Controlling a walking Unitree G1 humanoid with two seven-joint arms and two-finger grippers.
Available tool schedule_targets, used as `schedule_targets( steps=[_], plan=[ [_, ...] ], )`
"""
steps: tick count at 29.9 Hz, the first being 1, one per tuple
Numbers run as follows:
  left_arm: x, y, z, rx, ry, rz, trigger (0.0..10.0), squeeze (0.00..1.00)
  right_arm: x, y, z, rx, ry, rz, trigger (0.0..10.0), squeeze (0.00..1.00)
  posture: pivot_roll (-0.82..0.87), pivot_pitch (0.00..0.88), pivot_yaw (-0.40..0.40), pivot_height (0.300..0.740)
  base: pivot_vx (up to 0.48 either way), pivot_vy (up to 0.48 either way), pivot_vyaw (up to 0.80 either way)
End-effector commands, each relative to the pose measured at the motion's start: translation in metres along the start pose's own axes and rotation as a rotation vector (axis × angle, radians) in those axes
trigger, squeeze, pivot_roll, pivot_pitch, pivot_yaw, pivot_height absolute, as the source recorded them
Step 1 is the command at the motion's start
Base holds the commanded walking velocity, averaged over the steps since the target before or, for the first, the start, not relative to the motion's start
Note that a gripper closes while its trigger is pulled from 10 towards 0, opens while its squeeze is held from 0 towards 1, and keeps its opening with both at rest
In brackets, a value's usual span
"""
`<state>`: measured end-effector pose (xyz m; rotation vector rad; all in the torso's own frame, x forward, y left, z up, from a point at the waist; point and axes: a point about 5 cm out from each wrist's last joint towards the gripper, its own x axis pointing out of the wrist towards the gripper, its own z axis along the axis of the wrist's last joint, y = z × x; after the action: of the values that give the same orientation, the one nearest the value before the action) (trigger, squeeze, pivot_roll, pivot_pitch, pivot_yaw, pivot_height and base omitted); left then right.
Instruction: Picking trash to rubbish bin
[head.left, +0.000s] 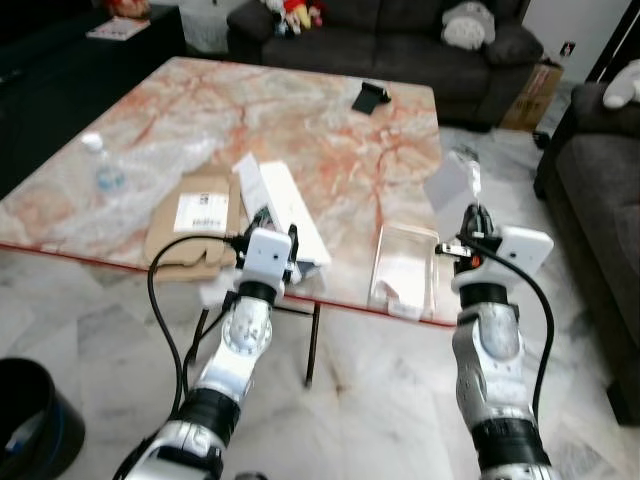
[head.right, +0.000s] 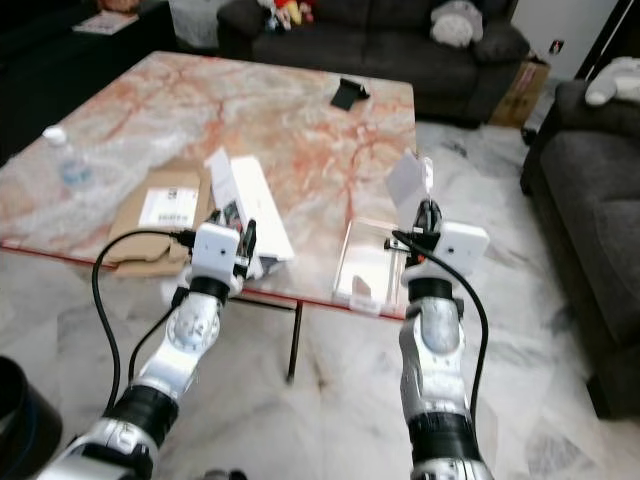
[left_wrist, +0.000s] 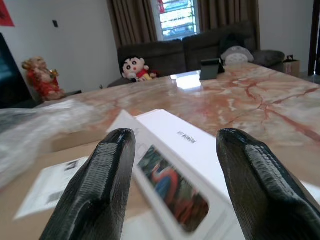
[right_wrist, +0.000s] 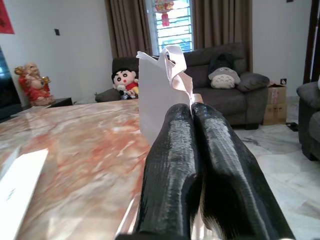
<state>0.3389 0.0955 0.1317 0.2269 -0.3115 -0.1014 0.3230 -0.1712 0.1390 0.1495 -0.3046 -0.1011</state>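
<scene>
1. At the lower left corner of the head views, on the tiled floor, stands the dark rubbish bin (head.left: 28, 420), well apart from the table (head.left: 330, 130).
2. The left gripper (left_wrist: 172, 165) hovers at the table's near edge with its jaws released, one on either side of the white box (head.left: 285, 208).
3. The right gripper (right_wrist: 192, 117) is raised at the near right edge, its jaws clenched on a crumpled white paper (right_wrist: 160, 87) that sticks up above the fingertips.
4. A clear plastic tray (head.left: 405, 268) lies just left of that gripper; a flattened cardboard piece (head.left: 195, 228) lies left of the box.
5. Farther left stands a water bottle (head.left: 105, 170).
6. At the far side lies a small black object (head.left: 369, 96); beyond it is a dark sofa (head.left: 400, 45).
</scene>
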Motion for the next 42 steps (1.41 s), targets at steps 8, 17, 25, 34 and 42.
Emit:
schedule_targets(
  steps=[8, 17, 25, 34, 42],
  plan=[
    [-0.002, -0.004, 0.001, -0.007, -0.01, -0.02, 10.0, 0.0, 0.001, -0.005, 0.003, -0.01, -0.017, -0.021, 10.0, 0.0, 0.04, 0.0, -0.07, 0.74, -0.263, 0.0, 0.0],
    [-0.003, -0.005, -0.001, -0.006, -0.002, -0.024, 10.0, 0.0, 0.0, -0.011, 0.0, -0.01, -0.006, -0.041, 10.0, 0.0, 0.04, 0.0, -0.071, 0.74, -0.263, 0.0, 0.0],
    [-0.008, -0.002, -0.011, 0.001, 0.045, -0.022, 10.0, 0.0, -0.008, -0.023, -0.016, -0.016, 0.084, -0.029, 10.0, 0.0, 0.04, 0.0, -0.079, 0.74, -0.263, 0.0, 0.0],
    [-0.049, 0.001, -0.073, 0.074, 0.36, -0.077, 10.0, 0.0, -0.049, -0.076, -0.075, -0.087, 0.441, -0.117, 10.0, 0.0, 0.04, 0.0, -0.089, 0.74, -0.057, 0.0, 0.0],
    [-0.123, 0.012, -0.134, 0.041, 0.806, -0.103, 10.0, 0.0, -0.133, -0.118, -0.123, -0.091, 0.847, -0.221, 10.0, 0.0, 0.04, 0.0, -0.093, 0.74, 0.0, 0.0, 0.0]
  ],
)
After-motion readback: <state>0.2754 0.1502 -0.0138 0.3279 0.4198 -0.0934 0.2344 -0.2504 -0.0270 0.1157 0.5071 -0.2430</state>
